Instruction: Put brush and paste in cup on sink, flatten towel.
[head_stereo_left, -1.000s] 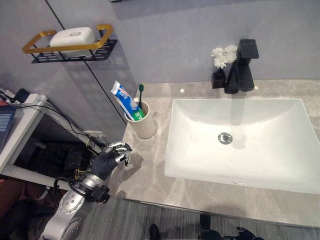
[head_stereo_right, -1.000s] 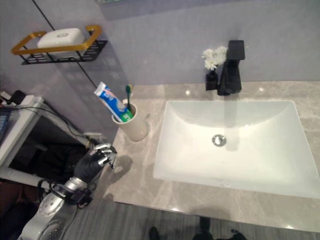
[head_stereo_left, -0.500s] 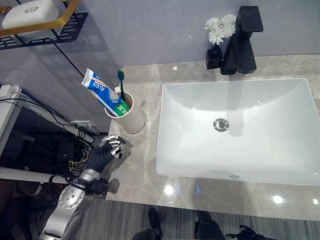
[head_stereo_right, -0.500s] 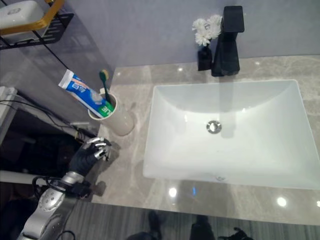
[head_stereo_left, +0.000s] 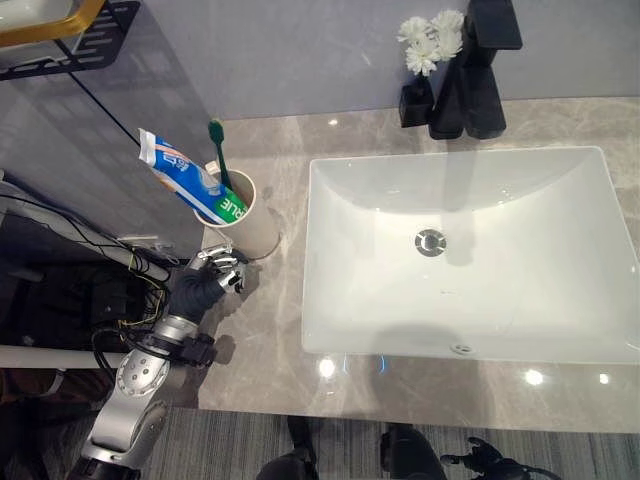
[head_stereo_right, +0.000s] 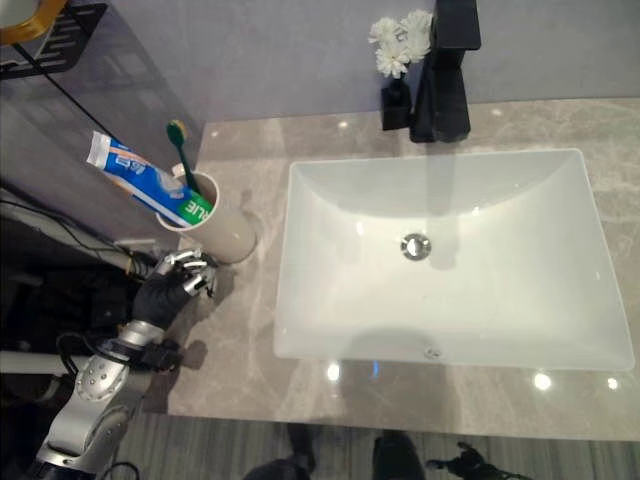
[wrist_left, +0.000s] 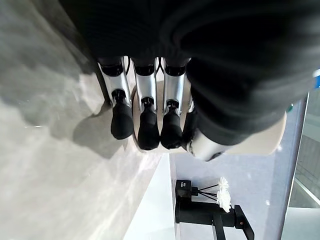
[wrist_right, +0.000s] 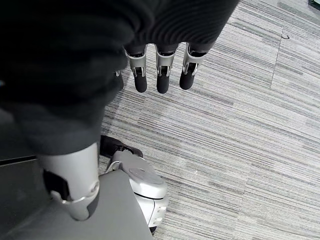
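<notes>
Beige round cup (head_stereo_left: 243, 213) on grey marble table (head_stereo_left: 270, 330), holding green toothbrush (head_stereo_left: 217, 145) and blue-white toothpaste tube (head_stereo_left: 188, 180). Left robot hand (head_stereo_left: 203, 286) empty, fingers nearly closed, just beside cup. Right robot hand (wrist_right: 159, 67) relaxed over striped floor (wrist_right: 240, 125).

The sink basin (head_stereo_left: 465, 250) sat in the counter (head_stereo_left: 270, 330), with the faucet (head_stereo_left: 478, 70) behind its far rim and a small vase of flowers (head_stereo_left: 420, 60) just left of the faucet. The cup (head_stereo_left: 235, 215) stood on the counter left of the basin, holding the toothbrush (head_stereo_left: 217, 150) and, leaning out to the left, the toothpaste tube (head_stereo_left: 185, 180). The left hand (head_stereo_left: 205, 285) was over the counter's left edge, just near of the cup, and a wall shelf (head_stereo_left: 60, 35) hung at the far left.
</notes>
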